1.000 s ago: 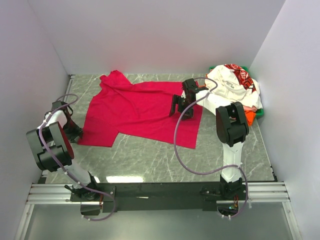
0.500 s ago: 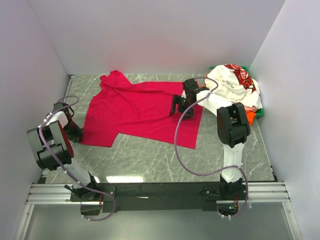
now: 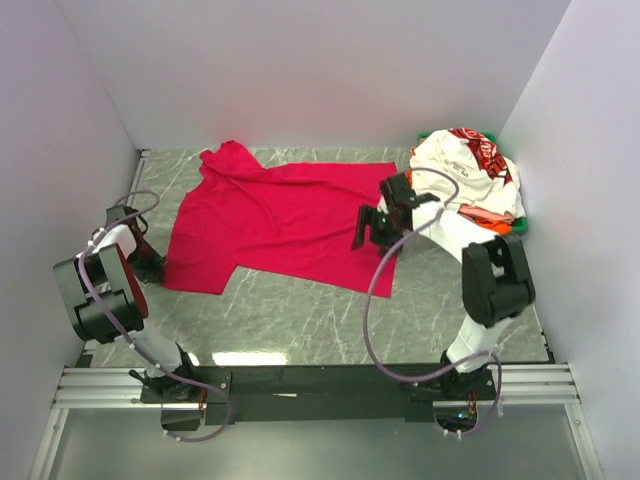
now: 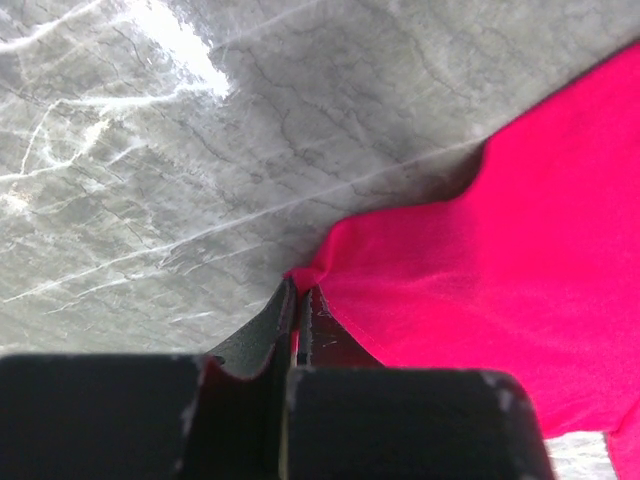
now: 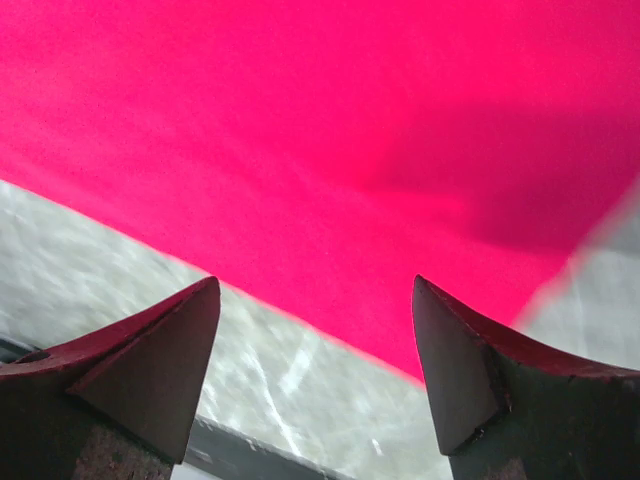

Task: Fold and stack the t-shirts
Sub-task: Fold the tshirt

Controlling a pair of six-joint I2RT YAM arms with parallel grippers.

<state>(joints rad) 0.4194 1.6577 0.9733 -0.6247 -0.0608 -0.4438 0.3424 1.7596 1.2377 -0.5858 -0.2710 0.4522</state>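
Note:
A crimson red t-shirt lies spread flat on the marble table. My left gripper sits low at the shirt's near left corner. In the left wrist view it is shut, with a fold of the red t-shirt pinched between the tips. My right gripper hovers over the shirt's right near edge. In the right wrist view it stands open and empty above the red t-shirt. A white t-shirt with red-and-black print tops a pile at the back right.
An orange shirt and a green edge show under the white shirt in the pile by the right wall. White walls close the table on the left, back and right. Bare marble runs along the near edge.
My left gripper has shut on the red shirt's near left corner. The right arm has swung right and nearer, and its gripper has stayed open over the shirt's right edge.

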